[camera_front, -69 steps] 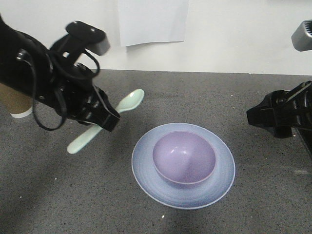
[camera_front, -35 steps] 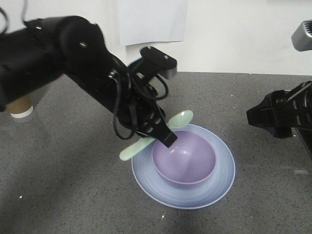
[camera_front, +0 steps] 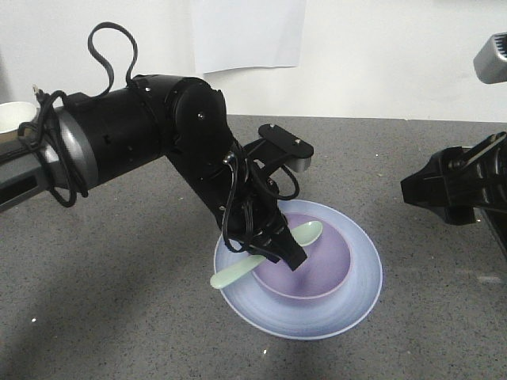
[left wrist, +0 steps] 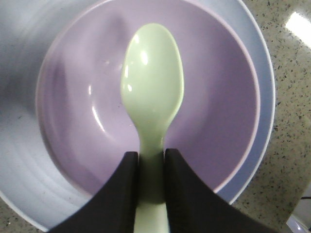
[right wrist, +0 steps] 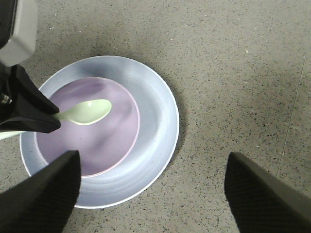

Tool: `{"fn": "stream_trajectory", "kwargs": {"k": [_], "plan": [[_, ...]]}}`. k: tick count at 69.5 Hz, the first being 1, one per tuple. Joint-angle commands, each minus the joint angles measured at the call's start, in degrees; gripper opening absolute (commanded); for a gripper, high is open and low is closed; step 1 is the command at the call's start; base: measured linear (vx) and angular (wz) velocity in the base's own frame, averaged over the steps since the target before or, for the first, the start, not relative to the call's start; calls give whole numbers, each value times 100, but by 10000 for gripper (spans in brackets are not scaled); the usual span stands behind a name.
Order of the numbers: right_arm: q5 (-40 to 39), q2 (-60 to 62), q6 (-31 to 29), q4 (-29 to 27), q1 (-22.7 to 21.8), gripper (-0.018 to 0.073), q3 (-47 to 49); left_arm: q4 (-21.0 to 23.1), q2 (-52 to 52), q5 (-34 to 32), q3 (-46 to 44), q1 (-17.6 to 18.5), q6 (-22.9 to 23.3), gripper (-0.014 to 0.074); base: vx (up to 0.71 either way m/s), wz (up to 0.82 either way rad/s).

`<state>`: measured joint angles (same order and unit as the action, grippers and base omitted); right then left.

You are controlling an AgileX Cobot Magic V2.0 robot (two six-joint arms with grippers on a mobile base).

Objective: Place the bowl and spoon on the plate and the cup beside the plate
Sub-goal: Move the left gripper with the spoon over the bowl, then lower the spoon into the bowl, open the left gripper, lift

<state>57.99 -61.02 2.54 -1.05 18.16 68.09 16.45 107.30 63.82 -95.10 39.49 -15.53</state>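
The lavender bowl sits in the middle of the pale blue plate. My left gripper is shut on the handle of the mint-green spoon. The spoon's head hangs over the inside of the bowl and its handle end sticks out over the plate's left rim. My right gripper hovers open to the right of the plate, holding nothing. Only the cup's white rim shows, far left behind the left arm.
The grey speckled tabletop runs all around the plate. A white wall with a sheet of paper stands at the back. The bulky left arm stretches from the far left across to the plate.
The left arm has swung right and down with the spoon, from left of the plate to over the bowl. The right arm, bowl and plate have not moved.
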Motion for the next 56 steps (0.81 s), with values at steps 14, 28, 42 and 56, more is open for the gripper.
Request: {"fn": "stream_trajectory", "kwargs": {"k": [14, 28, 42, 56], "plan": [[-304, 80, -59, 17, -7, 577, 135, 119, -287, -159, -185, 30, 82, 204, 0, 0], [-304, 80, -59, 17, -7, 577, 135, 119, -287, -183, -185, 30, 58, 352, 0, 0], [-292, 80, -59, 18, -7, 577, 135, 119, -287, -296, -185, 30, 58, 391, 0, 0], [-276, 80, -59, 18, -7, 577, 135, 133, -359, -401, -314, 1, 82, 391, 0, 0]]}}
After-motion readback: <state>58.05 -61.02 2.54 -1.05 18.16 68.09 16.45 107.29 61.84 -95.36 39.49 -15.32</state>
